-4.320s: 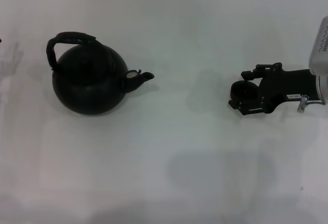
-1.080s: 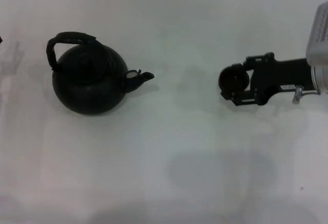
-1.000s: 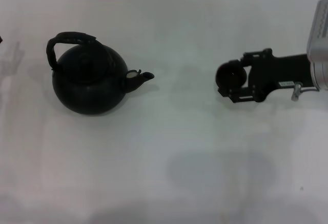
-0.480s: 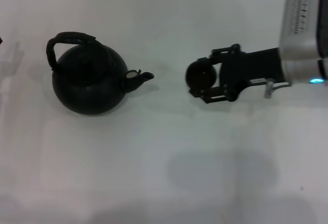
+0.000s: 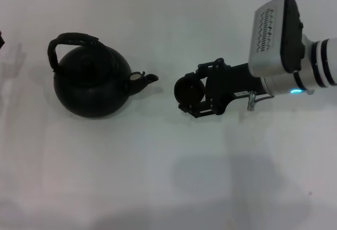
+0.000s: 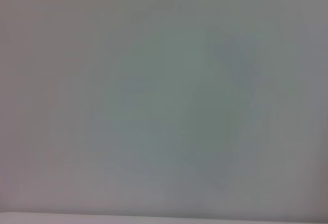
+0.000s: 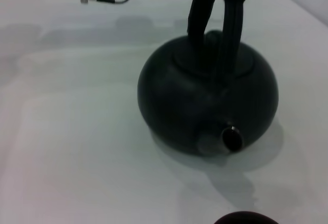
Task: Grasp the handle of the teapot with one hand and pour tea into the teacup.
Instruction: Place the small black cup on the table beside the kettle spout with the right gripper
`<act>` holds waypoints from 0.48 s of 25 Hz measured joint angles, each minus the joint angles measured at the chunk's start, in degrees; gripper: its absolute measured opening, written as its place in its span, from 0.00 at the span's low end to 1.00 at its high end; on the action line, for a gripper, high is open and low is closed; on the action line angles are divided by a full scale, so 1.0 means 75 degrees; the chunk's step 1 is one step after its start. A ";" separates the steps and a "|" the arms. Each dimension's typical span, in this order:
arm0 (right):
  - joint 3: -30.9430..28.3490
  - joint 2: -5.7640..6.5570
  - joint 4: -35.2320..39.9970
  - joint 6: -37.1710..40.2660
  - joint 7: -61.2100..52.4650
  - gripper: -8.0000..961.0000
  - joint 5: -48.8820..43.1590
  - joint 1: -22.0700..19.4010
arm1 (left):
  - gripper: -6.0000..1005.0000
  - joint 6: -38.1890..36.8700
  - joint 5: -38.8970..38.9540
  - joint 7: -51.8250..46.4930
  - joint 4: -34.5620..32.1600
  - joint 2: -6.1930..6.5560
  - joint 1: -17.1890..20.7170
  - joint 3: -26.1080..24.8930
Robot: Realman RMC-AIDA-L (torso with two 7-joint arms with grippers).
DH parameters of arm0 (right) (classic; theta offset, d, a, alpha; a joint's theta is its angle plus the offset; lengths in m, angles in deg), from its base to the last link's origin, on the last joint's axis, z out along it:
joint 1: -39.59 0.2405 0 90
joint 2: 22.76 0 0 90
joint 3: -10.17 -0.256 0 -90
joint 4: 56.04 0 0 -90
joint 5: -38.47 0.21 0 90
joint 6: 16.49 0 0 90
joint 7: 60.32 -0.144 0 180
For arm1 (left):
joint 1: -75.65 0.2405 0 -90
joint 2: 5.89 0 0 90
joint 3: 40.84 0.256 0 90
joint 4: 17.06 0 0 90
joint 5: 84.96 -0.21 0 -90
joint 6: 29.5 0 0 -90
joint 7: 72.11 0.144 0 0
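Teacup, tiny, round and dark, sits clamped in my right claw just beside the spout of the big dark round teapot on the white counter. Its ribbed arched handle lies beyond, nearer my left arm.

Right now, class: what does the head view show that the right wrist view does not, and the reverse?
Only the head view shows the right gripper shut on the cup, beside the spout. Only the right wrist view shows the spout's opening head-on. Both show the teapot with its arched handle on the white table.
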 joint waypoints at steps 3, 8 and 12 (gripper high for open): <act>0.0164 -0.0002 -0.0189 0.0200 0.0007 0.80 0.0046 0.0055 | 0.86 -0.0009 0.0000 0.0000 0.0001 0.0000 0.0001 0.0005; 0.0530 -0.0004 -0.0463 0.0502 0.0009 0.80 0.0087 0.0172 | 0.86 -0.0023 0.0000 0.0000 0.0013 0.0000 0.0001 0.0014; 0.0620 -0.0004 -0.0507 0.0592 0.0001 0.80 0.0088 0.0189 | 0.86 -0.0027 0.0000 0.0000 0.0013 0.0000 -0.0009 0.0043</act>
